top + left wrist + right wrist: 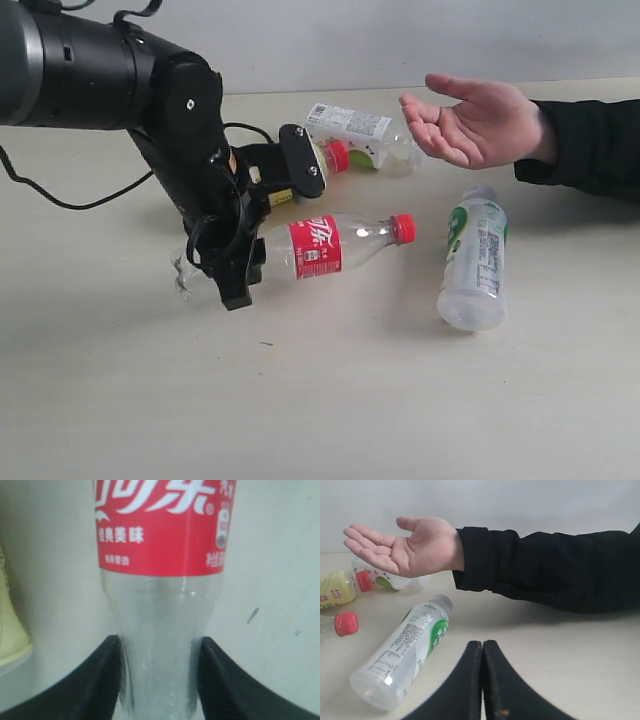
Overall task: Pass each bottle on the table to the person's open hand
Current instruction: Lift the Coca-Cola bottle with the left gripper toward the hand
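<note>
The clear bottle with red label and cap is held on its side just above the table. My left gripper is shut on its lower body; in the left wrist view both fingers press the bottle from either side. Behind the left arm lies the yellow bottle with red cap, and the clear white-label bottle is beyond it. The frosted green-white bottle lies on the right, below the person's open hand. My right gripper is shut on nothing, near the frosted bottle.
The person's black-sleeved forearm reaches in over the table from the right, palm up. A black cable trails on the table behind the left arm. A light wall stands behind the table's far edge.
</note>
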Tool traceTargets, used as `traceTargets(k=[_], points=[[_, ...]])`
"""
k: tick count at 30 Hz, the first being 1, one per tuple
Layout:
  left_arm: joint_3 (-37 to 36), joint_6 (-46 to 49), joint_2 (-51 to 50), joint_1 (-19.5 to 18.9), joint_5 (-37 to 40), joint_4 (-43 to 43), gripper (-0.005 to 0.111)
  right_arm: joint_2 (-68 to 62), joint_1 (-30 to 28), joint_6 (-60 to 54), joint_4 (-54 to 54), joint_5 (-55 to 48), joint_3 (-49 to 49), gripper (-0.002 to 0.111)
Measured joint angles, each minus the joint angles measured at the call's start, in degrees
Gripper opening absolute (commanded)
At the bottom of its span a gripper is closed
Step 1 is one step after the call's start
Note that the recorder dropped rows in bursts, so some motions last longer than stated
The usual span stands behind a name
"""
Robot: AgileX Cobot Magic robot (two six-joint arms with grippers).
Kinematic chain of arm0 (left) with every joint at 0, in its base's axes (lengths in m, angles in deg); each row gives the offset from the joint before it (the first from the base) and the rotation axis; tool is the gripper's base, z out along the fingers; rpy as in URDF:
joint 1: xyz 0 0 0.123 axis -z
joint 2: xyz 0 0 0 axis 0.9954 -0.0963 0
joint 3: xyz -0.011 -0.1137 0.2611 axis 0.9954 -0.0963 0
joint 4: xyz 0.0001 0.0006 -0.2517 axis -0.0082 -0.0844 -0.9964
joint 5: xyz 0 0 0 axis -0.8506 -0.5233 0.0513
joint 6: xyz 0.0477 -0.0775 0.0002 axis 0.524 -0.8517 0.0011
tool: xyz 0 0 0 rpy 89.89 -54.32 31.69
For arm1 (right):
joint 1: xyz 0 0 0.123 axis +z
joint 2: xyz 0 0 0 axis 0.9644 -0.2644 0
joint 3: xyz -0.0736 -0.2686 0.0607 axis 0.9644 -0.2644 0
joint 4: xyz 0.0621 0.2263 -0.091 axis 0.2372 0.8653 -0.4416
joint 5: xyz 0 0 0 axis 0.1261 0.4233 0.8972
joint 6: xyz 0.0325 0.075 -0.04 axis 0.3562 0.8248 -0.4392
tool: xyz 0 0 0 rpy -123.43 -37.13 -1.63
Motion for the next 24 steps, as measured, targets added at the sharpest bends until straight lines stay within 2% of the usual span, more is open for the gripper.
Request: traceTargets(k=[8, 11, 17, 19, 21, 24], points=[[0.00, -7.10, 5.09, 0.14, 5.33, 0.00, 0.000, 0.00, 0.00, 0.00, 0.00, 0.00, 0.00, 0.000], [0.00, -10.57, 7.08, 1.27, 6.75, 0.32, 0.000, 0.00, 0.00, 0.00, 0.00, 0.00, 0.00, 0.000], [0.00, -19.12, 9.45, 9.05, 7.06, 0.00, 0.000, 0.00, 0.00, 0.00, 0.00, 0.00, 0.00, 0.000], [1.24, -27.79, 9.79, 14.54, 4.29, 0.00, 0.000, 0.00, 0.00, 0.00, 0.00, 0.00, 0.00, 0.000], [3.86, -36.27, 9.79, 16.77, -0.49, 0.00, 0.000, 0.00, 0.00, 0.00, 0.00, 0.00, 0.00, 0.000], [8.30, -49.08, 9.79, 17.20, -9.45, -0.43, 0.000, 0.00, 0.00, 0.00, 0.00, 0.00, 0.00, 0.000]])
